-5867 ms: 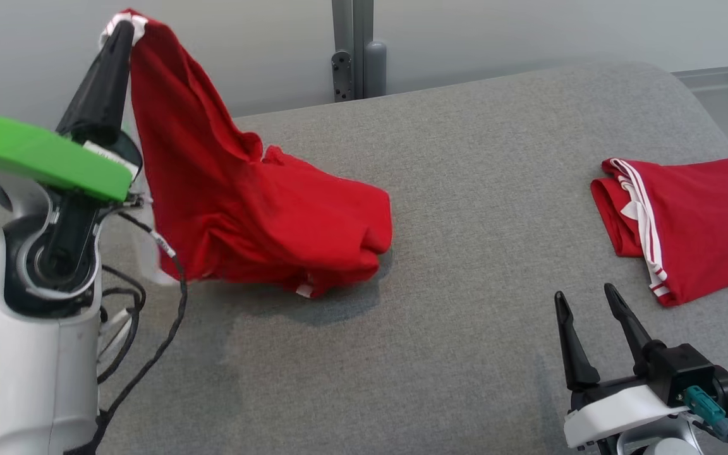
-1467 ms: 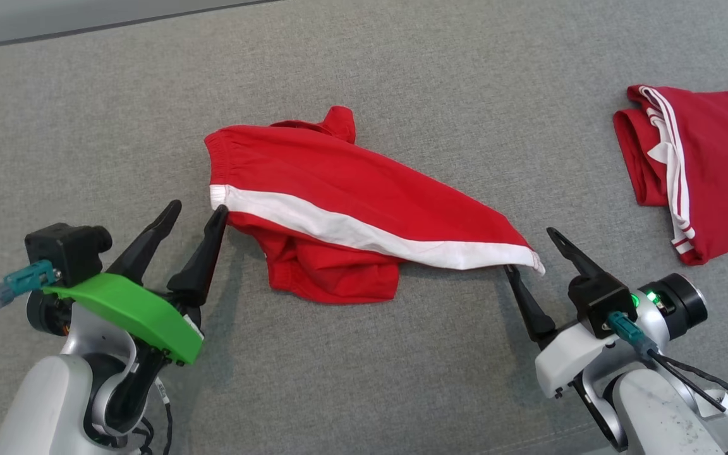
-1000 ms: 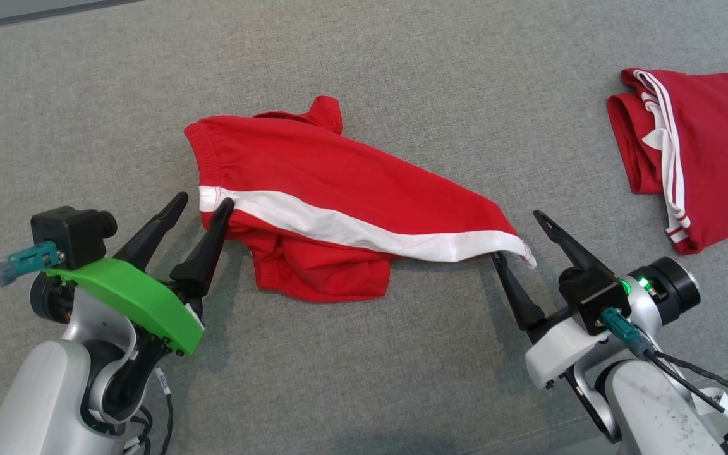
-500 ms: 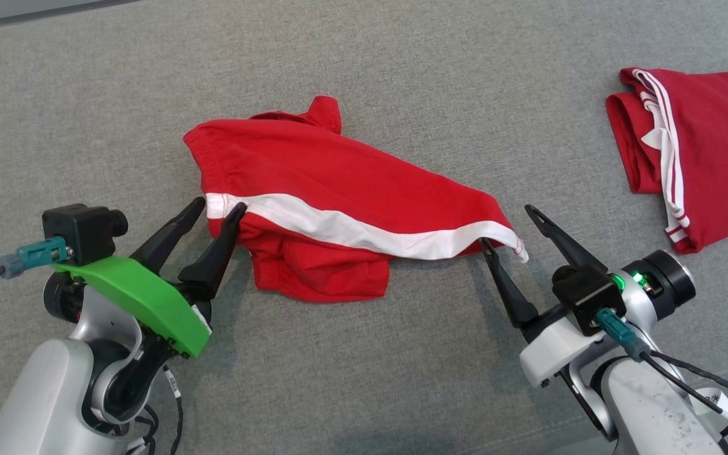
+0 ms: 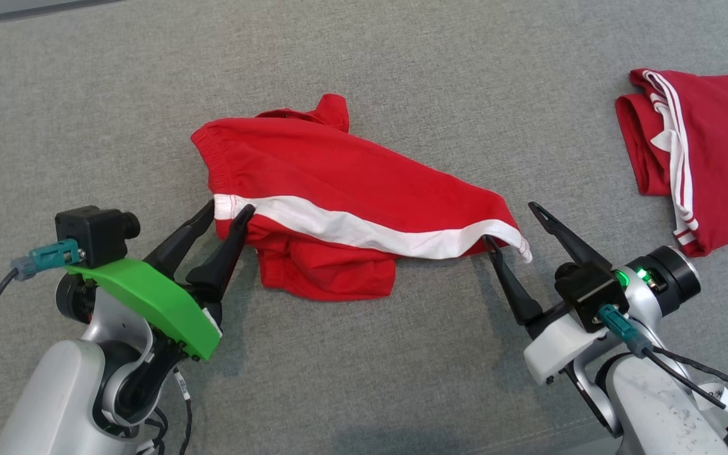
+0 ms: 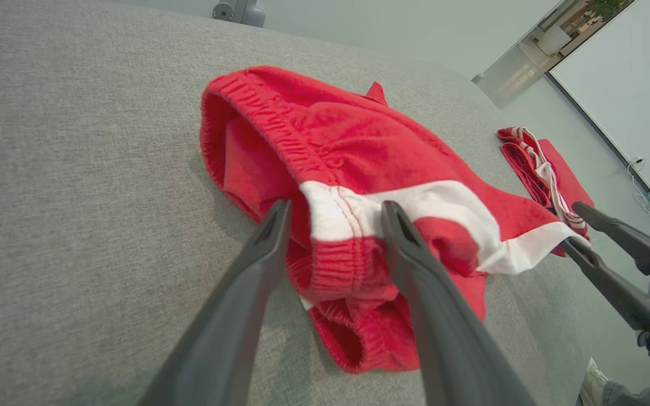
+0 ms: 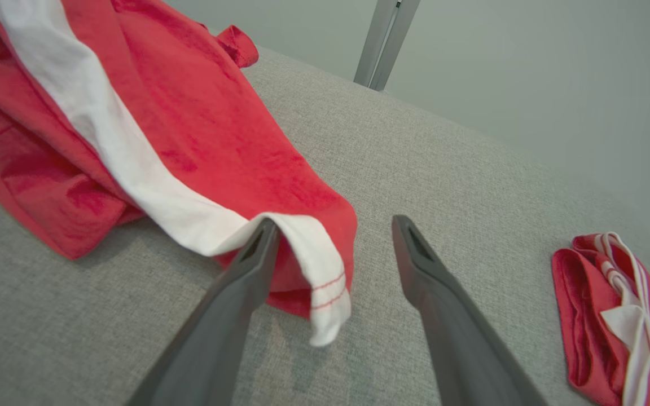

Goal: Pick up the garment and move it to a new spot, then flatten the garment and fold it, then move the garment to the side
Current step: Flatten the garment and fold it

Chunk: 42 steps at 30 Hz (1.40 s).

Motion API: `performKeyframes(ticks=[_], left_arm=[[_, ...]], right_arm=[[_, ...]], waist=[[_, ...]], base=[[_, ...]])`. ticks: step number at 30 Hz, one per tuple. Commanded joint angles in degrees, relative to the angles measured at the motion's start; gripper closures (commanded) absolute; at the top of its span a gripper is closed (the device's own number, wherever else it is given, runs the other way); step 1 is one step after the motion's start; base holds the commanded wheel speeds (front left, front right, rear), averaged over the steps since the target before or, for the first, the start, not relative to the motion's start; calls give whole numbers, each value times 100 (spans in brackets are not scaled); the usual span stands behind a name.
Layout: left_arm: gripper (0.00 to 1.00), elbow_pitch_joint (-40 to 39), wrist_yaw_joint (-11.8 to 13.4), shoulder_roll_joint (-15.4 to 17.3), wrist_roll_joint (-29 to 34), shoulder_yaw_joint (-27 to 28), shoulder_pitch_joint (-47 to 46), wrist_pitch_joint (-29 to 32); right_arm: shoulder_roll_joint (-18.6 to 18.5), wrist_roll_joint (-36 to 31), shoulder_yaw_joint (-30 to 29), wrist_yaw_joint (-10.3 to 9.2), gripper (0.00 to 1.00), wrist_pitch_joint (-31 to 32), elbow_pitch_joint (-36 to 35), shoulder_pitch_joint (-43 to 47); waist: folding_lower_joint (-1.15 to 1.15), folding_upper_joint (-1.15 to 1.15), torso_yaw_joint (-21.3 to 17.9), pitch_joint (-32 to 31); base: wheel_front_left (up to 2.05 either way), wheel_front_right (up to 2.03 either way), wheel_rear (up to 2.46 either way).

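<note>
Mid-worktop, crumpled red shorts with white side stripe (image 5: pixel 351 183) lie on grey fabric worktop (image 5: pixel 402 379); relocation seemingly done. Left tool (image 5: pixel 225 212) jaws apart astride waistband end; right tool (image 5: pixel 509 222) wide, hem corner draped over one finger. Flattening barely begun; fold and move aside remain.

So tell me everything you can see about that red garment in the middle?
The garment looks like soft red shorts with an elastic waistband and a white stripe. It lies rumpled on the grey fabric surface. The open left end effector straddles the waistband at the stripe; the stripe's other end drapes over one finger of the open right end effector.
</note>
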Motion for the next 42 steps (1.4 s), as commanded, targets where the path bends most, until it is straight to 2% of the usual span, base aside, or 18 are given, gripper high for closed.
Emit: performKeyframes(ticks=[1,2,3,4,5,11,16,21,24,26,30,35,39,42], left_arm=[[29,23,0,5,-17,4,-86,-39],[40,32,0,3,-23,-2,-82,-50],[57,41,0,0,-31,-7,-79,-46],[98,52,-1,-1,-39,-27,-73,-38],[100,60,-1,-3,-44,-43,-66,-40],[100,53,-8,34,-137,-193,50,-33],[100,-201,-3,114,-194,-117,166,-101],[100,-1012,153,178,-489,216,321,-163],[100,-1713,278,231,-729,478,270,-78],[100,-2154,362,191,-1078,633,192,52],[100,-2839,653,437,-1568,942,-114,552],[100,-3128,1230,680,-2087,1171,-1027,1334],[100,-2652,1655,827,-2294,1180,-2301,1906],[100,-1864,1808,886,-2124,1053,-3423,2151]], right_arm=[[-29,-1,14,-8,0,11,-24,-39],[-36,2,25,-8,0,21,-41,-20],[-47,14,48,-8,0,32,-52,5],[-65,56,96,-8,70,74,-53,47],[-92,94,133,-8,100,95,-68,88],[-277,369,258,-8,100,239,-158,247],[-291,479,1,-8,100,133,-400,303],[-343,813,-317,-8,100,157,-739,383],[-457,1249,-466,-8,100,282,-1124,424],[-502,1773,-487,-7,100,390,-1449,376],[-962,2389,-660,-8,100,789,-2166,3],[-1458,2856,-937,-8,100,1313,-2802,-908],[-1764,3007,-844,-7,100,1703,-2645,-2180],[-1583,3158,-606,-7,100,1862,-2080,-3357]], waist=[[0,0,-1,-6],[0,0,-2,-10],[0,0,-3,-13],[0,0,-3,-18],[0,0,-4,-26],[0,0,-40,-104],[0,0,-92,-225],[0,0,-79,-435],[0,0,-16,-590],[0,0,-1,-681],[0,0,13,-824],[0,0,46,-559],[0,0,91,70],[0,0,139,615]], base=[[0,0,0],[0,0,0],[0,0,0],[0,0,0],[0,0,0],[0,0,0],[0,0,0],[0,0,0],[0,0,0],[0,0,0],[0,0,0],[0,0,0],[0,0,0],[0,0,0]])
